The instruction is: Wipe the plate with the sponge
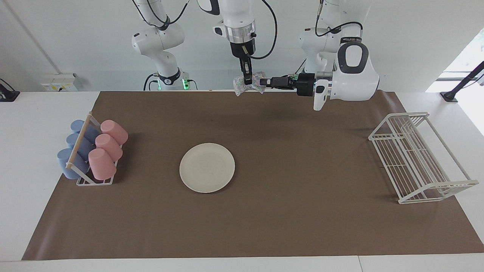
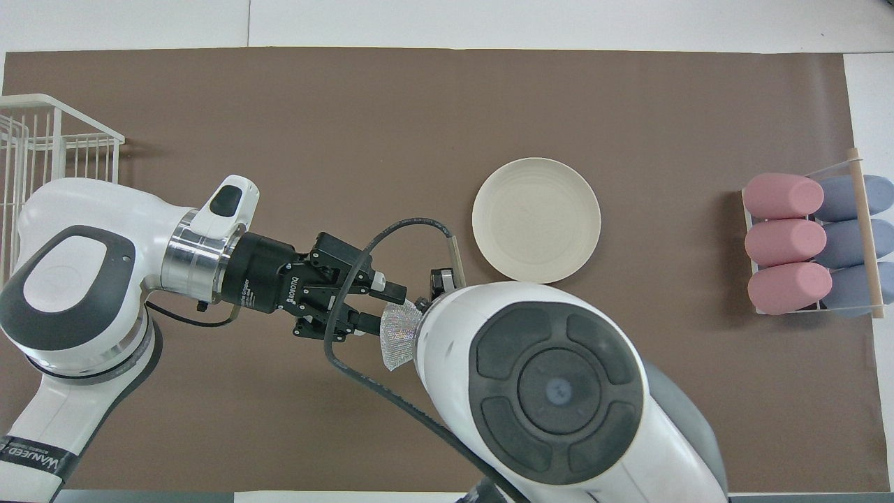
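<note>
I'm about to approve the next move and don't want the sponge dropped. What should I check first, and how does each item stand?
1. Right gripper holds the sponge: ok, shut on its pinched middle, up in the air over the mat's edge by the robots.
2. Left gripper lined up with the sponge: ok, it is level, with its fingers at one end of the sponge.
3. Left gripper's grip on the sponge: not ok, open, not yet shut.
4. Plate flat on the mat with nothing on it: ok.
5. Cup rack and wire dish rack apart from the plate: ok, one at each end of the table.
</note>
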Robot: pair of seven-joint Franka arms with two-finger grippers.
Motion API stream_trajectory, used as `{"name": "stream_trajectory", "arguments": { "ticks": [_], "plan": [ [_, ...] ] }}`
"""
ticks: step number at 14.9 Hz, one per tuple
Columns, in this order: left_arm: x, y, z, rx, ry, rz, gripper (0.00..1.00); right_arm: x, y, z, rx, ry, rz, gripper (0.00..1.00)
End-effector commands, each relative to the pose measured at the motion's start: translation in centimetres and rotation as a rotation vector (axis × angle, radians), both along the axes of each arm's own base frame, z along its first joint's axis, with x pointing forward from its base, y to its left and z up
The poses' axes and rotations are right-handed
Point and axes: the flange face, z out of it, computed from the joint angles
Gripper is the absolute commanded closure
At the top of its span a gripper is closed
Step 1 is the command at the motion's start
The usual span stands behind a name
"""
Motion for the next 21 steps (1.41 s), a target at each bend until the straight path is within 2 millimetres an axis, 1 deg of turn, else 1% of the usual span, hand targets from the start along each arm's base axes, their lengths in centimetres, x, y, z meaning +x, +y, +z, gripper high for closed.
{"name": "stream_trajectory", "arguments": {
  "ticks": [1,2,7,8,10,11,14,15,16,18,19,20,21],
  "plan": [
    [-1.4,-0.6,-0.3,0.014,-0.007,0.008,0.85,0.3,0.0,0.3,-0.018,-0.009,0.015,1.00],
    [-1.4,-0.3,-0.3,0.014,-0.005,0.011,1.00,0.3,0.0,0.3,-0.018,-0.009,0.015,1.00],
    [-1.3,0.0,-0.3,0.008,-0.001,0.011,1.00,0.3,-0.1,0.4,-0.017,-0.013,0.020,1.00],
    [-1.1,0.5,-0.3,0.008,0.002,0.020,1.00,0.0,-0.1,0.7,-0.016,-0.019,0.038,0.95],
    [-1.0,0.8,-0.3,0.007,0.005,0.024,1.00,-0.3,-1.0,1.2,-0.022,-0.036,0.097,0.04],
    [-1.0,0.9,-0.3,0.007,0.005,0.022,1.00,-0.1,-1.6,1.3,-0.025,-0.047,0.147,0.00],
    [-0.9,1.1,-0.3,0.010,0.004,0.028,1.00,0.8,-2.8,1.4,-0.030,-0.068,0.290,0.00],
    [-0.6,1.6,-0.4,0.022,0.000,0.034,1.00,1.3,-3.7,1.5,-0.036,-0.076,0.356,0.00],
    [-0.2,2.5,-0.6,0.068,-0.024,0.030,1.00,1.7,-4.8,1.2,-0.051,-0.059,0.453,0.00],
    [0.1,3.6,-1.0,0.135,-0.052,0.020,1.00,2.7,-7.2,0.8,-0.070,-0.030,0.643,0.00],
    [0.8,5.4,-1.1,0.150,-0.055,0.047,1.00,3.3,-8.9,1.0,-0.074,-0.033,0.725,0.00],
    [1.3,6.7,-1.4,0.177,-0.060,0.058,1.00,4.0,-10.9,1.3,-0.078,-0.033,0.793,0.00],
    [1.8,7.6,-1.2,0.205,-0.076,0.060,1.00,4.6,-12.8,1.4,-0.080,-0.021,0.852,0.00]
  ]
}}
